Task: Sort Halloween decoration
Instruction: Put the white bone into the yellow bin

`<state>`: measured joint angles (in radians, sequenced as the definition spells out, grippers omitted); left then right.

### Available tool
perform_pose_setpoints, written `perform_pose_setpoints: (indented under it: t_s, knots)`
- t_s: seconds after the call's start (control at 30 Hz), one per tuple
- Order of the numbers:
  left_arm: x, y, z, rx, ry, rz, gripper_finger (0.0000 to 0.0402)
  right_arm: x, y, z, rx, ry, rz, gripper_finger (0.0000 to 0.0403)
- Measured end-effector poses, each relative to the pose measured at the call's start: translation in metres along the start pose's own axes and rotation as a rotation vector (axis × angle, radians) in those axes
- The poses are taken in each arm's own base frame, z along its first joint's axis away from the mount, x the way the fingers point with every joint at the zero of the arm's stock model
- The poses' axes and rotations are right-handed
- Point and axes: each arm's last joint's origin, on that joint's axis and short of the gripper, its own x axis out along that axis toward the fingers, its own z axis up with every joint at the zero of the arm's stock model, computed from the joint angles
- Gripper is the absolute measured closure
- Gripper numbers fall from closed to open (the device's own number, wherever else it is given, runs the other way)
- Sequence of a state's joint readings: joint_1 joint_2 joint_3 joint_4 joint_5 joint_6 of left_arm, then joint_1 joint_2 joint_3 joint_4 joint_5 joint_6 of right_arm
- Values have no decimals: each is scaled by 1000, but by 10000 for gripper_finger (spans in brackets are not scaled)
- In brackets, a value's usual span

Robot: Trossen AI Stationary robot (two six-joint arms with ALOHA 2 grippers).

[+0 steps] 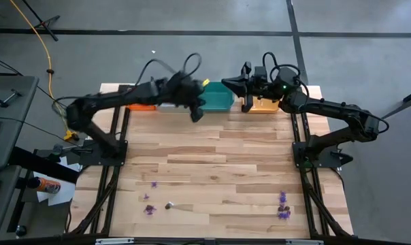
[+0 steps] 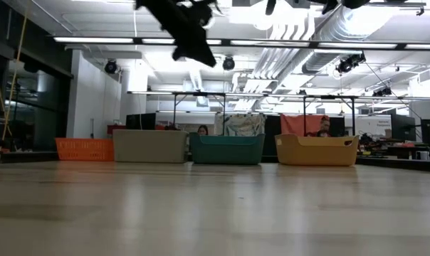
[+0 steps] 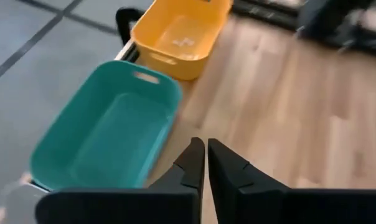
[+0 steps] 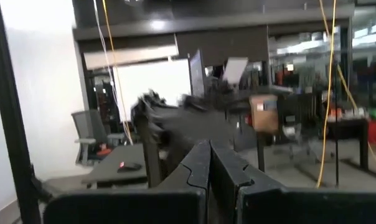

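Both arms are hovering at the table's far edge, fingers pressed together, holding nothing.
The left gripper (image 1: 197,114) is hanging beside the teal tray (image 1: 218,99); the right gripper (image 1: 227,82) is pointing level above that tray; the purple trinkets (image 1: 284,213), too small to show an axis, are lying well apart from both.

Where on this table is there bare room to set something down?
The widest free patch is the bare wood mid-table, between the row of bins along the far edge and the trinkets near the front. Crowded: the far edge, with the teal bin and yellow bin under both arms, and the front corners, with purple trinkets left and right.

Our two arms are matte black, looped with black cables; the right arm (image 1: 341,119) shows a green light.
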<state>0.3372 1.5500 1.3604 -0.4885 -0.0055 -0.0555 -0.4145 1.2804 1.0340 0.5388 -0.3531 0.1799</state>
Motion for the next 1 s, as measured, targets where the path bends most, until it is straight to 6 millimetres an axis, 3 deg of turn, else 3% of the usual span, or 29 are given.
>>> perform_pose_setpoints:
  t_s: [0.23, 0.47, 0.63, 1.0]
  knots:
    - [-50, -39, -60, -26, -317, -220, 401, -1, -2, -17, 59, 170, -25, 403]
    - [-89, -48, -92, -27, -565, -335, 401, -1, 5, -24, -28, 230, 50, 403]
    - [-100, -45, -94, -16, -602, -314, 401, 0, 8, -26, -31, 246, 68, 403]
    - [-101, -44, -94, -10, -611, -306, 401, 0, 9, -27, 4, 255, 65, 403]
